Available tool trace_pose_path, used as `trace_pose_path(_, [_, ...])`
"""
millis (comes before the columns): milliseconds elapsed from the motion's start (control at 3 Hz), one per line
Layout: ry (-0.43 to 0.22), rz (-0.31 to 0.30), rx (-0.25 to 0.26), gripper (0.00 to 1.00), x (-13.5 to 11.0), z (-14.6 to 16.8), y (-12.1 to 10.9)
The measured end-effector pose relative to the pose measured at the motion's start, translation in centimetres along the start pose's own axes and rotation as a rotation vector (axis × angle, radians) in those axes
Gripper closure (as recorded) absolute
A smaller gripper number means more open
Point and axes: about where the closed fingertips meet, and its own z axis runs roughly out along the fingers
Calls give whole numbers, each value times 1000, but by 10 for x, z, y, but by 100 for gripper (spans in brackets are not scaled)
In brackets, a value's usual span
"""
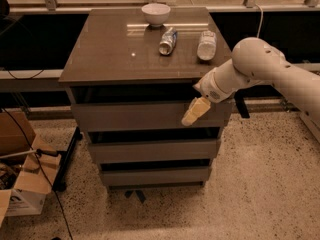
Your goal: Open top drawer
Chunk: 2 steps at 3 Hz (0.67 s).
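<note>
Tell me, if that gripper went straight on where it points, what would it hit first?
Probably the top drawer: the gripper sits at the right end of its front panel, pointing down and left toward it. Depth is unclear, so it may already touch.

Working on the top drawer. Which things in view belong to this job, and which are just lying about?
Job: top drawer, directly under the cabinet top; gripper, at the right end of that drawer's front.

Lying about: bowl, can and bottle on the cabinet top; two lower drawers; cardboard box on the floor at left.
</note>
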Motion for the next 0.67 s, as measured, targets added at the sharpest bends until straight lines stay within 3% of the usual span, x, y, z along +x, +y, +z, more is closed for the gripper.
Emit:
trace_pose_path(333, [0, 0, 0, 8, 0, 0, 0])
trace_pose_path(667, [-2, 1, 1, 34, 1, 4, 0])
